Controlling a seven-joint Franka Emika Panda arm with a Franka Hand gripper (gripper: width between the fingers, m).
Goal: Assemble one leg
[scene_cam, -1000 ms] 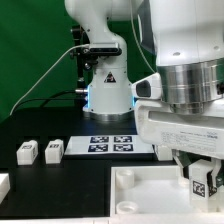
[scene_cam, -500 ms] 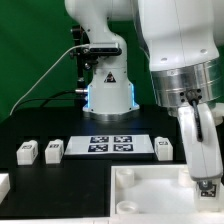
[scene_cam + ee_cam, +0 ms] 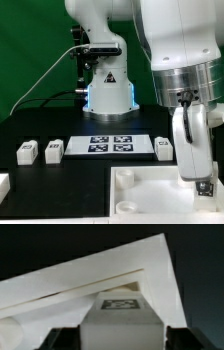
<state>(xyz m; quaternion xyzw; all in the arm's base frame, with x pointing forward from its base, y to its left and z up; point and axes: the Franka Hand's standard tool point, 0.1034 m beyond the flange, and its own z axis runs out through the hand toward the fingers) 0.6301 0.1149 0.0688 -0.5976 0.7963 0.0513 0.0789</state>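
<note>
My gripper (image 3: pixel 203 182) is shut on a leg (image 3: pixel 205 187), a small white block with a black-and-white tag. I hold it over the right part of the large white panel (image 3: pixel 140 192) at the front. In the wrist view the leg (image 3: pixel 122 317) sits between my two dark fingers (image 3: pixel 66 340), tag facing the camera, with the panel's corner (image 3: pixel 110 274) beyond it. Whether the leg touches the panel I cannot tell. Three more legs lie on the black table: two (image 3: pixel 27 152) (image 3: pixel 54 150) at the exterior view's left, one (image 3: pixel 163 148) right of the marker board.
The marker board (image 3: pixel 110 143) lies flat at the middle back, in front of the robot base (image 3: pixel 108 88). A white part (image 3: pixel 3 186) shows at the exterior view's left edge. A cable runs along the green wall behind.
My wrist has turned about its axis with the leg held, so the fingers now show narrow side on. In the last half second the gripper stayed in about the same place.
</note>
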